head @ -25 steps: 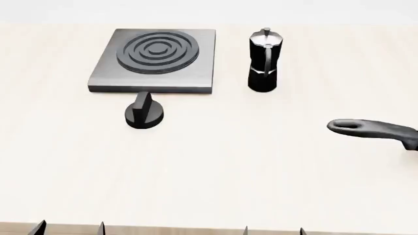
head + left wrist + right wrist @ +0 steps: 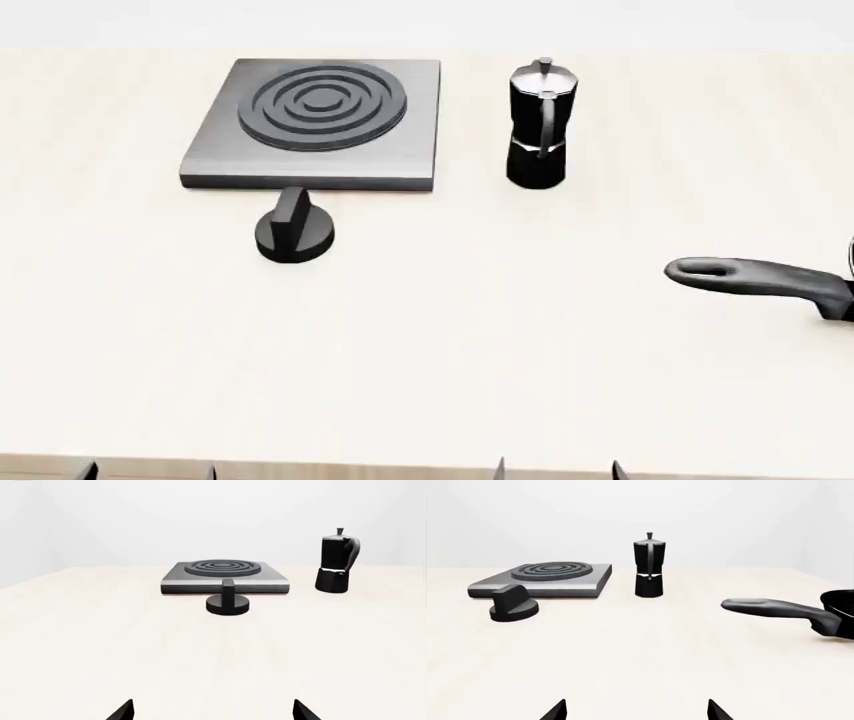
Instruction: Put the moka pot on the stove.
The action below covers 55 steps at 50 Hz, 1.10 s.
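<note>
The black moka pot (image 2: pixel 541 125) with a silvery lid stands upright on the table, just right of the stove (image 2: pixel 315 125), a flat grey plate with a ringed burner. Both also show in the left wrist view, the moka pot (image 2: pixel 336 562) and the stove (image 2: pixel 225 577), and in the right wrist view, the moka pot (image 2: pixel 648 566) and the stove (image 2: pixel 542 579). My left gripper (image 2: pixel 147 470) and right gripper (image 2: pixel 557 469) sit at the table's near edge, far from the pot. Both are open and empty; only the fingertips show (image 2: pixel 212 711) (image 2: pixel 636 711).
A short round black knob (image 2: pixel 295 232) lies in front of the stove. A long black pan handle (image 2: pixel 761 281) reaches in from the right edge, with the pan's rim just in view (image 2: pixel 839 605). The table (image 2: pixel 441 360) is pale wood.
The pan handle has shifted slightly nearer and its tilt has changed. The left gripper's fingertips sit lower at the head view's bottom edge, the right's slightly higher.
</note>
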### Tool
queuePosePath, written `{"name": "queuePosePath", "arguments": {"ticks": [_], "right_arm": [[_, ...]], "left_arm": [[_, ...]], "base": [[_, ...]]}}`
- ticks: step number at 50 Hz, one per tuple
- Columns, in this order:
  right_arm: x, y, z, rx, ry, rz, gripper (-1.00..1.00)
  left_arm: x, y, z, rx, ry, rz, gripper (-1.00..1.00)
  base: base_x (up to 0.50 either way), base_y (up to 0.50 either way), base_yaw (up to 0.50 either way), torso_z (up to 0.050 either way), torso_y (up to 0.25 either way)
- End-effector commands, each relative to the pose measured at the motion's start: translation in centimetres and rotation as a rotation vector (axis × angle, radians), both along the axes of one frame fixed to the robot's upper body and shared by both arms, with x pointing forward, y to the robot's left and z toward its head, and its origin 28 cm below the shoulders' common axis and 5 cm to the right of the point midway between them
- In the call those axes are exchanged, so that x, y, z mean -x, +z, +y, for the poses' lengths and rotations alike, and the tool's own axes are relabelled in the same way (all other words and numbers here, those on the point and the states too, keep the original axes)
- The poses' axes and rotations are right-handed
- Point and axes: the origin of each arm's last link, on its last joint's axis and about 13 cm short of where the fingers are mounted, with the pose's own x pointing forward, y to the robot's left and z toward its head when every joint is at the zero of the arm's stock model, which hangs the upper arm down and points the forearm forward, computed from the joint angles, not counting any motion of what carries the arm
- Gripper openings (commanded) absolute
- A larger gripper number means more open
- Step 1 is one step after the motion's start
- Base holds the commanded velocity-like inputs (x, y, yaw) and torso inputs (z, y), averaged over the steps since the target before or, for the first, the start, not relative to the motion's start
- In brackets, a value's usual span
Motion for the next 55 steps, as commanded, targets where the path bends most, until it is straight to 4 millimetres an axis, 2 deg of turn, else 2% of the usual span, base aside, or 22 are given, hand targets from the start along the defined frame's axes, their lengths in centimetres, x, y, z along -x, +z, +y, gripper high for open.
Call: {"name": "queuePosePath", "arguments": {"ticks": [1,6,8,26,55], "right_arm": [[0.2,0.2,0.1,0.014,0.0,-0.008,1.0],[0.1,0.2,0.1,0.008,0.002,-0.009,1.0],[0.2,0.3,0.1,0.01,0.002,-0.013,1.0],[0.2,2.1,1.1,0.019,0.067,-0.09,1.0],[0.4,2.3,1.4,0.035,0.068,-0.098,1.0]], "left_arm": [[0.3,-0.9,0.0,0.004,0.0,-0.024,1.0],[0.2,-1.1,0.0,-0.027,0.006,-0.029,1.0],[0.3,-0.7,-0.1,0.017,-0.013,-0.044,1.0],[1.1,1.1,-0.3,-0.004,-0.027,-0.121,1.0],[1.2,1.9,-0.3,-0.005,-0.036,-0.151,1.0]], "base": [[0.0,0.0,0.0,0.0,0.0],[0.0,0.0,0.0,0.0,0.0],[0.0,0.0,0.0,0.0,0.0],[0.02,0.0,0.0,0.0,0.0],[0.25,0.0,0.0,0.0,0.0]]}}
